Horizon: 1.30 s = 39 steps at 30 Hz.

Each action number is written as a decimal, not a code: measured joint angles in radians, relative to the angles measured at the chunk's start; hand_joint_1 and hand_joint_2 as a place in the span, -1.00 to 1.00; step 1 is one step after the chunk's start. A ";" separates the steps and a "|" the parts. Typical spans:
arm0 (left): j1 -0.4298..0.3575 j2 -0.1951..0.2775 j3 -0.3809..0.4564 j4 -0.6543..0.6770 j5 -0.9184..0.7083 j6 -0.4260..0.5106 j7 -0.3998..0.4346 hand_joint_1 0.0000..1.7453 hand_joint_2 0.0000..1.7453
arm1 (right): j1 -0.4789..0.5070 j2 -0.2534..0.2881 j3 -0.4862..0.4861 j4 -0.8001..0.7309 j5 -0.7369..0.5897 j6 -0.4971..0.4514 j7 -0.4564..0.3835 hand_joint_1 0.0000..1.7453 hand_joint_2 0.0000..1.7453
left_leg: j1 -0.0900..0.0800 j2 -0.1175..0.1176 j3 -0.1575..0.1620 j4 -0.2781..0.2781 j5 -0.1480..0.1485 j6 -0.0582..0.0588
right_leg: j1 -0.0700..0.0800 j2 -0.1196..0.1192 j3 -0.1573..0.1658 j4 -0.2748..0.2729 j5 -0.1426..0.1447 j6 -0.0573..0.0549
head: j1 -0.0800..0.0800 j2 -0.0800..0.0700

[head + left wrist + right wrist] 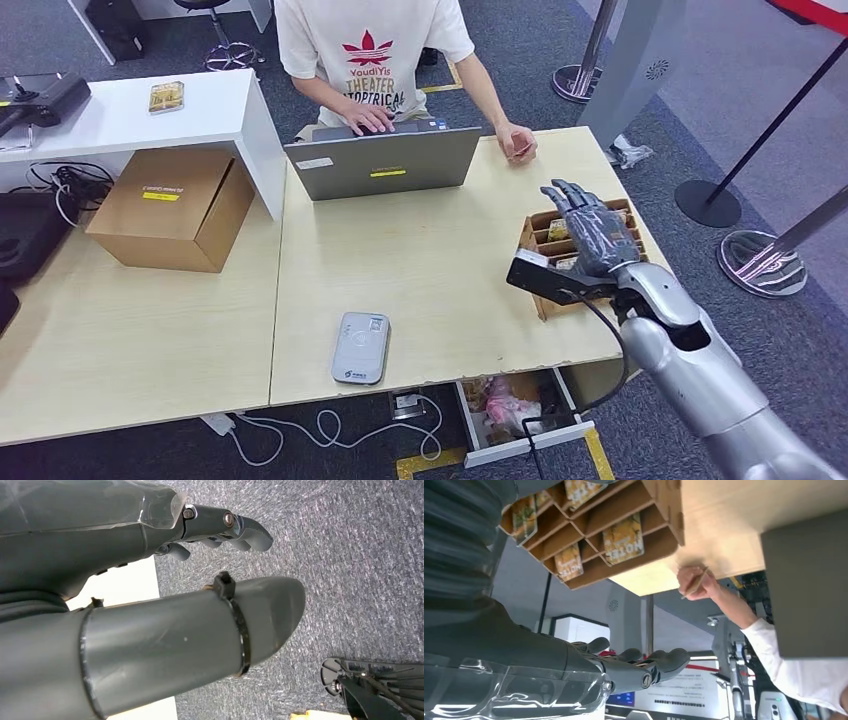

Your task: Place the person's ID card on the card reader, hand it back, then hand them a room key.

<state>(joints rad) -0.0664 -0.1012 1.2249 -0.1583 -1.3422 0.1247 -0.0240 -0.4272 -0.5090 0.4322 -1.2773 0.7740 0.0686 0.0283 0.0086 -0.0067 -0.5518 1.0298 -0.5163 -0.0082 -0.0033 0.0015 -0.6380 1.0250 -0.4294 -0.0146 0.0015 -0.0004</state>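
Observation:
The grey card reader (361,348) lies near the front edge of the light wooden table (430,260), nothing on it. My right hand (590,228) hovers open above the wooden card box (585,250) at the table's right edge, fingers spread (644,665) and holding nothing. Hotel room key cards (624,539) stand in the box's slots. The person in a white T-shirt (365,50) sits behind the laptop (385,160); one hand (518,142) rests on the table pinching a thin card (695,583). My left hand (220,530) hangs over grey carpet, fingers extended, empty.
A cardboard box (172,207) stands on the left table beside a white shelf unit (130,110). An open drawer (520,410) juts out under the table's front edge. Stanchion bases (760,262) stand on the carpet to the right.

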 joint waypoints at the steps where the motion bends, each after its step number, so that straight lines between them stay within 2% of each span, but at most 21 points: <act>1: 0.000 0.001 0.000 0.000 -0.001 -0.001 0.000 -1.00 -1.00 | 0.006 -0.004 -0.004 -0.004 -0.001 0.007 0.001 -1.00 1.00 | 0.000 0.000 0.000 0.000 0.000 0.000 | 0.000 0.000 0.000 0.000 0.000 0.000 | 0.000 0.000; 6: 0.000 0.010 0.000 0.000 -0.004 -0.010 0.000 -1.00 -1.00 | 0.051 -0.023 -0.033 -0.033 0.008 0.064 0.016 -1.00 1.00 | 0.000 0.000 0.000 0.000 0.000 0.000 | 0.000 0.000 0.000 0.000 0.000 0.000 | 0.000 0.000; 24: -0.001 0.014 0.000 0.000 -0.012 -0.013 0.002 -1.00 -1.00 | 0.067 -0.023 -0.046 -0.046 0.015 0.091 0.013 -1.00 1.00 | 0.000 0.000 0.000 0.000 0.000 0.000 | 0.000 0.000 0.000 0.000 0.000 0.000 | 0.000 0.000; 39: -0.008 0.022 0.000 0.000 -0.022 -0.008 0.028 -1.00 -1.00 | 0.020 0.039 -0.020 0.067 0.007 0.116 -0.020 -0.96 1.00 | 0.000 0.000 0.000 0.000 0.000 0.000 | 0.000 0.000 0.000 0.000 0.000 0.000 | 0.000 0.000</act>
<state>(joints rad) -0.0742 -0.0793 1.2249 -0.1583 -1.3638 0.1166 0.0044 -0.4074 -0.4704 0.4124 -1.2105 0.7806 0.1849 0.0083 0.0088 -0.0066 -0.5522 1.0297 -0.5160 -0.0080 -0.0034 0.0015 -0.6379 1.0251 -0.4293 -0.0146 0.0011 -0.0004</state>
